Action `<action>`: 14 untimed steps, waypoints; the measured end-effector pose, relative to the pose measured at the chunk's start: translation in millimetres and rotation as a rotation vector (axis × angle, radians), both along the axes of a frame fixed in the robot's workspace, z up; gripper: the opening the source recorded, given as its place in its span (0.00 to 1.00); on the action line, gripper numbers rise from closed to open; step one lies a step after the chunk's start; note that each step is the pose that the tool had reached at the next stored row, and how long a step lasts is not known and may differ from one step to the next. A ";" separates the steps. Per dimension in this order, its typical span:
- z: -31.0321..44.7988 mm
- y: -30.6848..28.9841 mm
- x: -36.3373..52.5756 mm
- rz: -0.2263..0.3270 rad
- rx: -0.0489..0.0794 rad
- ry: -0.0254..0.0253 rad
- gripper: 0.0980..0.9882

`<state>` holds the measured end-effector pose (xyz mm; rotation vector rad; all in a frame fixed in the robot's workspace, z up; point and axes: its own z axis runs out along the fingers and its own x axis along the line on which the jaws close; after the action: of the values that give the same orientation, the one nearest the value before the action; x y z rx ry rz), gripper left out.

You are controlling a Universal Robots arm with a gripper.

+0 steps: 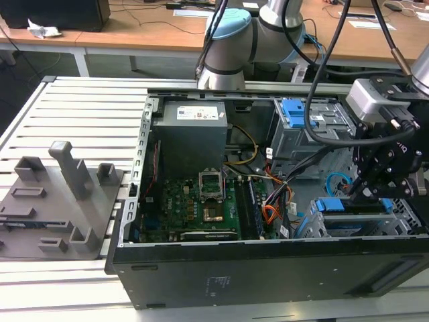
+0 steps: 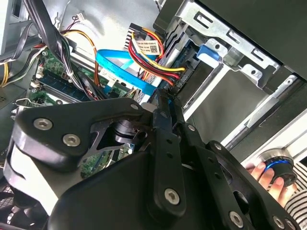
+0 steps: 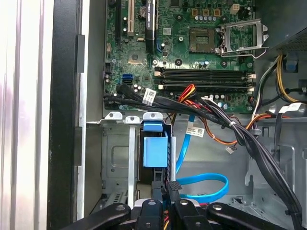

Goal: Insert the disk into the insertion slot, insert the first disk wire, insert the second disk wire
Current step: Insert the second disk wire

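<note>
Blue-framed, the disk sits in the insertion slot. We see the gripper right behind the disk, its jaws nearly closed on a black connector.

No print can be made out on the power supply label or the cable tags.
</note>
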<state>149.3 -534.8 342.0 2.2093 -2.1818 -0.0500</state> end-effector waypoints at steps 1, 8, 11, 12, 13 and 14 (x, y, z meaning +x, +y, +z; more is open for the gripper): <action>-0.4 -0.2 0.0 0.000 0.000 -0.0001 0.07; -3.6 -1.4 0.0 0.000 0.000 0.0001 0.07; -4.5 -1.4 0.1 0.000 0.001 0.0000 0.07; -4.5 -1.4 0.1 0.000 0.001 0.0000 0.07; -4.5 -1.4 0.1 0.000 0.001 0.0000 0.07; -4.7 -1.5 0.1 0.000 0.002 -0.0001 0.08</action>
<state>149.4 -536.3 337.3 2.2102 -2.1825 -0.0516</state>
